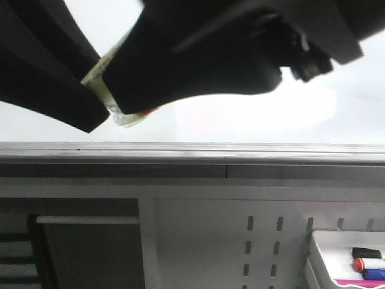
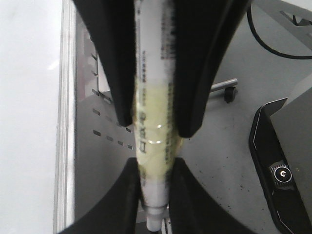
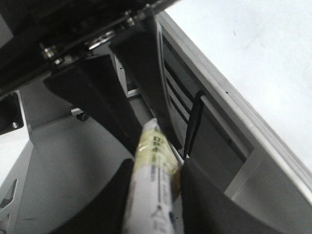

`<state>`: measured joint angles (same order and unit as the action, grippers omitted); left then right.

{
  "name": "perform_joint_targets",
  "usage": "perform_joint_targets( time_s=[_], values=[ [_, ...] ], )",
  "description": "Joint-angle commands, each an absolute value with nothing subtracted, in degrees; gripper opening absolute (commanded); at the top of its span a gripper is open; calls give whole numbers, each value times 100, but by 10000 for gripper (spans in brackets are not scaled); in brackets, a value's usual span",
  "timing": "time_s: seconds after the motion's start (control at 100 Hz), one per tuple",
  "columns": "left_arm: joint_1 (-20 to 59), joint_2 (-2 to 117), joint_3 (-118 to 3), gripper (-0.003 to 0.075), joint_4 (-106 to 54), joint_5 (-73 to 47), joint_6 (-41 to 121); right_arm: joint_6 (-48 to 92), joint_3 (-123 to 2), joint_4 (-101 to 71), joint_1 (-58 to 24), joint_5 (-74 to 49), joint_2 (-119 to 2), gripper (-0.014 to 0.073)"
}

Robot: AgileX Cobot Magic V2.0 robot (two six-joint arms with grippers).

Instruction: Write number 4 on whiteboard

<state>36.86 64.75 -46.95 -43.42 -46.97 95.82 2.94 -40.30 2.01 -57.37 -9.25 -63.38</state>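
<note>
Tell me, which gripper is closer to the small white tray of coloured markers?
Right, likely. Both grippers clamp one taped white marker; the right gripper sits toward the tray, the left gripper beyond.

Below the board we see a pale metal panel (image 1: pixel 264 241) pierced with rows of short vertical slots. To its left sits a dark recess (image 1: pixel 90 253) crossed by a thin white rod (image 1: pixel 87 220). A white tray (image 1: pixel 328 259) at the lower right corner holds markers with black, red and blue caps. From the left wrist view we see a grey floor (image 2: pixel 229 161), a caster wheel (image 2: pixel 230 93) on a metal leg, a black cable (image 2: pixel 273 44), and a black device (image 2: pixel 282 170) with a round button.
</note>
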Motion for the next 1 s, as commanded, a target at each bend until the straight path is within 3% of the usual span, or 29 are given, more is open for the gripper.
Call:
perform_joint_targets(
  time_s=[0.0,0.09,0.22,0.32,0.42,0.52,0.73,0.99],
  values=[
    [3724,6361,-4864,-20,-4700,-4431,9664,312,-4237,123,-5772,-220,-6256,4],
    [3724,6361,-4864,-20,-4818,-4431,9664,312,-4237,123,-5772,-220,-6256,-69],
    [3724,6361,-4864,8,-5128,-4431,9653,312,-4237,123,-5772,-220,-6256,-72],
    [3724,6361,-4864,185,-5190,-4431,9653,312,-4237,123,-5772,-209,-6256,-71],
    [3724,6361,-4864,426,-5190,-4353,9457,312,-4237,123,-5772,-161,-6256,-71],
    [3724,6270,-4864,557,-5233,-4278,9458,312,-4237,229,-5754,-174,-6256,-71],
    [3705,5552,-4864,510,-5247,-3750,8685,312,-4237,230,-5213,-283,-6245,-61],
    [3705,3816,-4222,328,-5115,-2047,6869,312,-4237,576,-4267,-139,-6245,-61]
  ],
)
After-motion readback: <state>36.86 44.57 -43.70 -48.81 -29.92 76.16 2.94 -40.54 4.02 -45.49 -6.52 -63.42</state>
